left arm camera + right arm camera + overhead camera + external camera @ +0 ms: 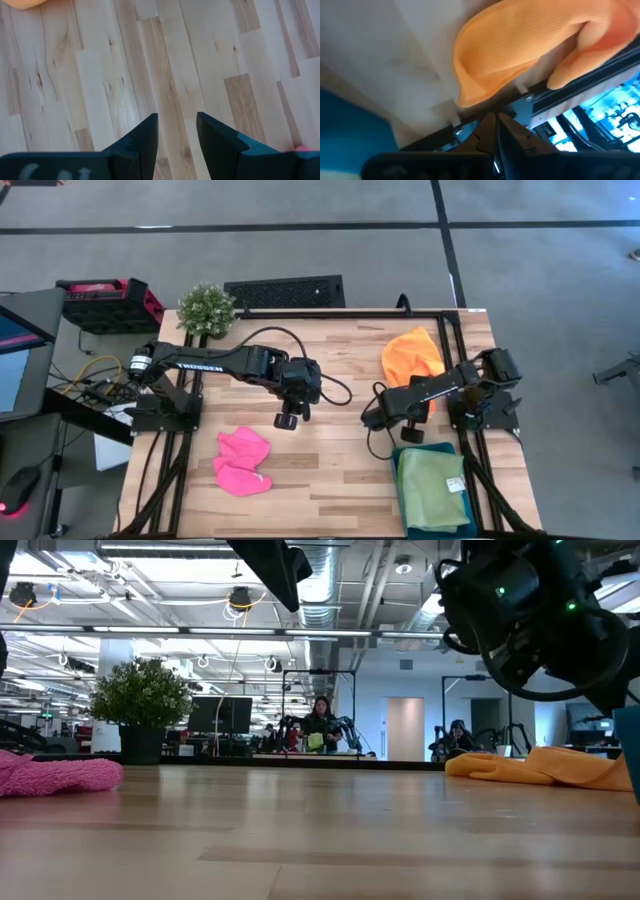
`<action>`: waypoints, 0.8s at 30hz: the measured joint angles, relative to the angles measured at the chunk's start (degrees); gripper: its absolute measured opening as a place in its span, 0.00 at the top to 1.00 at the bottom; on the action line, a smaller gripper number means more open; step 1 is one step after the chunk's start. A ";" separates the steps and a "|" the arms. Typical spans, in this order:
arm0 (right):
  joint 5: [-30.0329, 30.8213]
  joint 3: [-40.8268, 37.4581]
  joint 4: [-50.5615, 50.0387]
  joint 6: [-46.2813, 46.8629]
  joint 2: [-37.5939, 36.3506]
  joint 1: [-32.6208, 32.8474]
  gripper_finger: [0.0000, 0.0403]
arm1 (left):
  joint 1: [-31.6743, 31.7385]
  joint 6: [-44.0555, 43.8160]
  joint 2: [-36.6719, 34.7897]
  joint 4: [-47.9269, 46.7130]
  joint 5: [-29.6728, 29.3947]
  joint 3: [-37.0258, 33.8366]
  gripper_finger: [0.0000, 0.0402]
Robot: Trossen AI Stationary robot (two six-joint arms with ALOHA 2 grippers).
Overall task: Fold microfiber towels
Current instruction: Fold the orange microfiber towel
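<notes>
Your right gripper [423, 408], fingers nearly together and grasping nothing, hangs mid-frame below the orange towel [411, 356] at upper right, likely ready to fetch it, while your left gripper [287, 420] waits parted and empty at centre.

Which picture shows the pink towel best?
The high view: the whole crumpled pink towel lies on the table. The low view catches only its edge, the left wrist view a tiny pink corner, the right wrist view none.
</notes>
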 joint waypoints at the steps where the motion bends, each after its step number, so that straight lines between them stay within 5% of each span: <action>1: -0.72 0.00 0.00 -0.90 0.00 -0.17 0.87 | 0.00 0.01 0.00 0.00 0.00 0.00 0.68; 13: -3.30 -0.09 4.80 -4.90 0.00 -0.34 0.65 | 0.00 0.02 0.00 -0.78 0.00 0.00 0.68; 24: -5.94 -6.12 8.62 -5.01 -0.04 -0.36 0.62 | 0.00 0.00 0.00 -0.87 0.00 0.00 0.68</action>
